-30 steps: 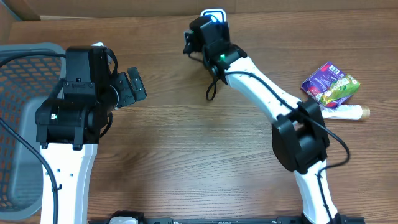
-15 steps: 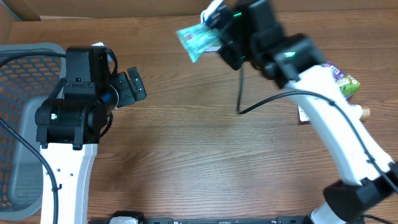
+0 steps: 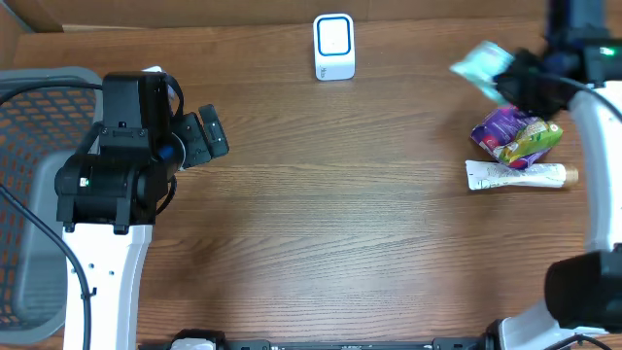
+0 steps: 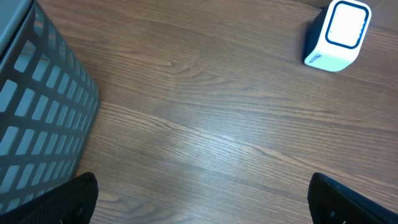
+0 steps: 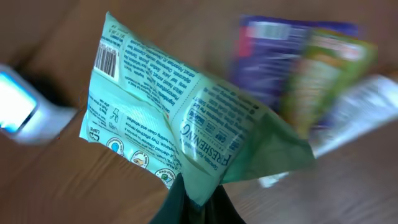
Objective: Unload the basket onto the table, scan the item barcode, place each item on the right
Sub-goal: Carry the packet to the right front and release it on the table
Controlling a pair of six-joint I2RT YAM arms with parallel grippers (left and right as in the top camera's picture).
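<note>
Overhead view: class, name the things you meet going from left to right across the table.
First the grey basket → left hand, open → white scanner → green packet.

The wooden tabletop (image 3: 321,224) is carrying 4 things: a white scanner (image 3: 333,46) by the far edge, a grey basket (image 3: 34,282) at the left edge, and a purple-green packet (image 3: 520,136) lying just beside a white tube (image 3: 515,175) near the right edge.

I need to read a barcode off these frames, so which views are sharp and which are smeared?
Overhead: the green packet is smeared, while the scanner is crisp. Right wrist: the packet's print and its barcode are fairly sharp, but the purple pouch behind is streaked. Left wrist: sharp throughout, including the basket.
</note>
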